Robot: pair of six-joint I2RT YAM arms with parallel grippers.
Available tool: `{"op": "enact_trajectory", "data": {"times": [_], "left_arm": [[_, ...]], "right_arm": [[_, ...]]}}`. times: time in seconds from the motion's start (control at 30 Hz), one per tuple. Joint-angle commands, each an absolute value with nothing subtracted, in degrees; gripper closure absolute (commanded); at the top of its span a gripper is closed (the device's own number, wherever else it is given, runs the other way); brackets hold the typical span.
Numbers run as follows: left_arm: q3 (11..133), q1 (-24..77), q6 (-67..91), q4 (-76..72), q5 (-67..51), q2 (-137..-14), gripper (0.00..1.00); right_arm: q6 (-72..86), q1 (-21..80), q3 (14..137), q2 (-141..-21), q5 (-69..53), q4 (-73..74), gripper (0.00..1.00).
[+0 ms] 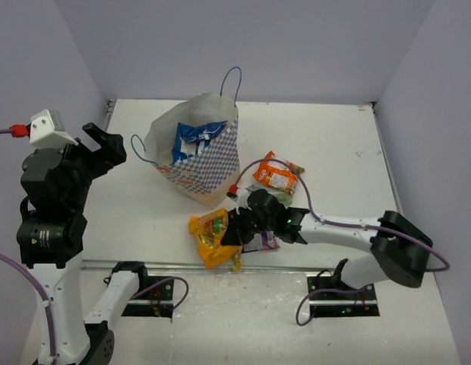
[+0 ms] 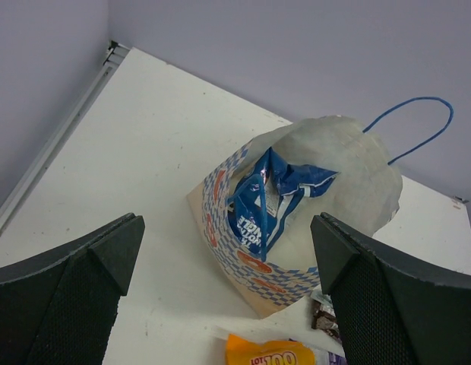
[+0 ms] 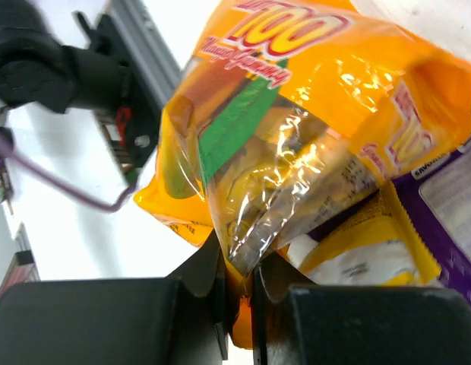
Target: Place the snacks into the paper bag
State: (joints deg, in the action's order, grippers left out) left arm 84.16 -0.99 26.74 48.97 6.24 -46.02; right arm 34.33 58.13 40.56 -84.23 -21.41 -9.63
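Right jaws pinch the yellow-orange bag (image 3: 296,114) overlapping the purple packet (image 3: 454,209).

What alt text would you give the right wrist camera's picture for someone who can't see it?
Close up, the black right gripper pinches the lower edge of a crinkly yellow-orange snack bag printed with a big 100. A purple packet shows behind it at the right, and a white table lies to the left.

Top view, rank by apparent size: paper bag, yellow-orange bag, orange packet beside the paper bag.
1. paper bag
2. yellow-orange bag
3. orange packet
The last two look close; part of the yellow-orange bag is hidden.
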Motion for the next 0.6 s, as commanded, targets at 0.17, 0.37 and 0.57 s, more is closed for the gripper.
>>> {"op": "enact_trajectory", "data": {"times": [0.17,0.37,0.57], "left_arm": [[82.28,-0.79,26.19,48.51,6.16,-43.60,0.00],[77.44,-0.79,26.46,48.69,1.85,-39.56,0.00],[77.17,-0.79,26.02,50.36,0.26,-37.62,0.00]], "right_arm": [[29.98,58.80,51.82,-64.60,-18.11,3.50,1.00],[23.39,58.27,67.90,-66.00,-12.40,8.26,1.00],[23.20,52.74,91.61,-78.89,-15.36,11.07,1.00]]}}
